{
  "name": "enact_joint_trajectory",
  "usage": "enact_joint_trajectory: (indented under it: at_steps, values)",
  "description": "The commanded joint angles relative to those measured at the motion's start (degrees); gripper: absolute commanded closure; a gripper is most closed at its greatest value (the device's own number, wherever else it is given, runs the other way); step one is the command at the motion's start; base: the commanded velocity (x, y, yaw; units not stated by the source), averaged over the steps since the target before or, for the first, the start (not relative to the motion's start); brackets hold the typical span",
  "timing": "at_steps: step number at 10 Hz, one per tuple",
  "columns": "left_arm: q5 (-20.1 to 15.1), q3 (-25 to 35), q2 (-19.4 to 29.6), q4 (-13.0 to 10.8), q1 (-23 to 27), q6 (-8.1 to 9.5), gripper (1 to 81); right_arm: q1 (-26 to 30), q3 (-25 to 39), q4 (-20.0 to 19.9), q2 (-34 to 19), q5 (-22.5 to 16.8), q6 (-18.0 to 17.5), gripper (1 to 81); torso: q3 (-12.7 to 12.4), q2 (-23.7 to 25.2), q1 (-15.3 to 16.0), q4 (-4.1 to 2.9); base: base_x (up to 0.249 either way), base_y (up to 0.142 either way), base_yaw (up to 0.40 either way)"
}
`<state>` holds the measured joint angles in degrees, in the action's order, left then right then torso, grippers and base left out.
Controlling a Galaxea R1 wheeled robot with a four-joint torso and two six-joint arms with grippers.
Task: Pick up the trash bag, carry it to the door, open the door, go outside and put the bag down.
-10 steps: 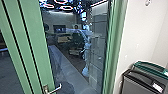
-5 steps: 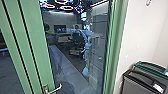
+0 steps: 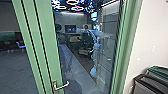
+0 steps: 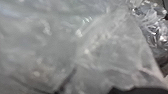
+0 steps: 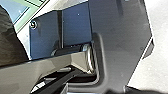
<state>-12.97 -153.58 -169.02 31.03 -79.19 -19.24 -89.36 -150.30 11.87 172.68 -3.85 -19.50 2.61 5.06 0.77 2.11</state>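
In the head view a green-framed glass door [image 3: 86, 50] stands in front of me, its lever handle [image 3: 61, 85] low on the left upright. Translucent plastic of the trash bag [image 4: 100, 45] lies close before the left wrist camera, creased and shiny; how my left gripper stands on it cannot be told. From the right wrist view, the state of my right gripper cannot be told.
Bins with a black rim [image 3: 150, 83] and a green rim [image 3: 158, 71] stand at the right by a white wall [image 3: 150, 37]. Behind the glass are a room and a person [image 3: 86, 27]. Dark paving [image 3: 15, 70] lies left of the green upright.
The head camera's view has turned a little to the left, so the whole scene sits further right in it.
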Motion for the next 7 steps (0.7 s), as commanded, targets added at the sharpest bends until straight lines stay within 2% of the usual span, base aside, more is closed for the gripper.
enact_joint_trajectory:
  at_steps: [1,3,5,7]
  values:
    - [-0.8,0.6,1.1,-0.1,2.6,-0.1,81.1,2.7,1.5,-0.5,-0.4,0.0,0.0,1.0,0.0,0.0,0.0,0.0,0.0,0.0,0.307]
    - [1.4,4.1,2.8,-0.1,1.1,-0.1,81.1,2.7,7.3,-0.2,-2.9,0.6,0.0,1.0,0.0,0.0,0.0,0.0,0.0,0.0,0.308]
    - [3.5,10.0,5.6,0.0,0.0,-0.1,81.1,3.0,12.2,-0.2,-5.8,0.6,0.0,1.0,0.0,0.0,0.0,-0.02,0.0,0.0,0.309]
    - [3.5,10.5,5.9,0.0,0.0,-0.1,81.1,2.8,12.2,-0.2,-5.9,0.6,-0.1,1.0,0.0,0.0,0.0,0.0,0.0,0.0,0.309]
